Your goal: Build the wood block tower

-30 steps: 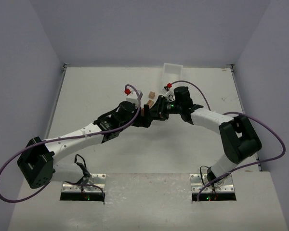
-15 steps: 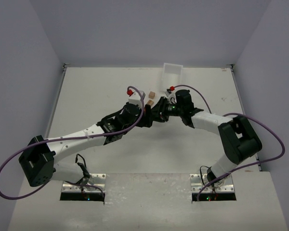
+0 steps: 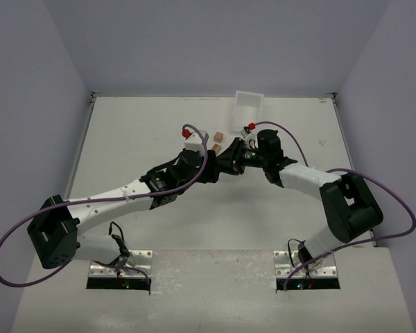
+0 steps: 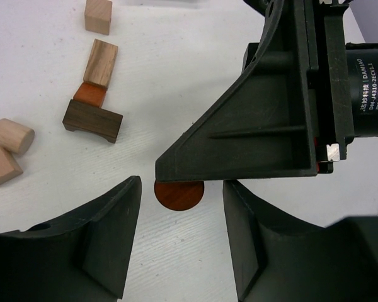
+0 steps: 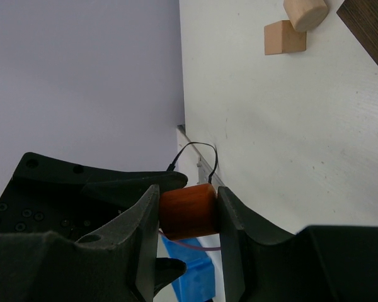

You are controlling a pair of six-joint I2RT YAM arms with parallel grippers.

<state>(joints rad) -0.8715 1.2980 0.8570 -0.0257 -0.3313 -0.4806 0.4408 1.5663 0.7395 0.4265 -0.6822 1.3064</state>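
**Your surroundings: a white table (image 3: 125, 139), a tray (image 3: 249, 93) and three plain walls.**
You have pale lavender-grey walls boxing in the table: the back wall (image 3: 215, 41), the left wall (image 3: 28, 104) and the right wall (image 3: 392, 83). The tray is white, rectangular and plastic. It lies at the table's far edge, a little right of the middle and close to the back wall, with its long side running away from you. A paler grey ledge (image 3: 215, 291) runs along the near edge. Up close, in both wrist views, you can see a faint grain in the painted tabletop.
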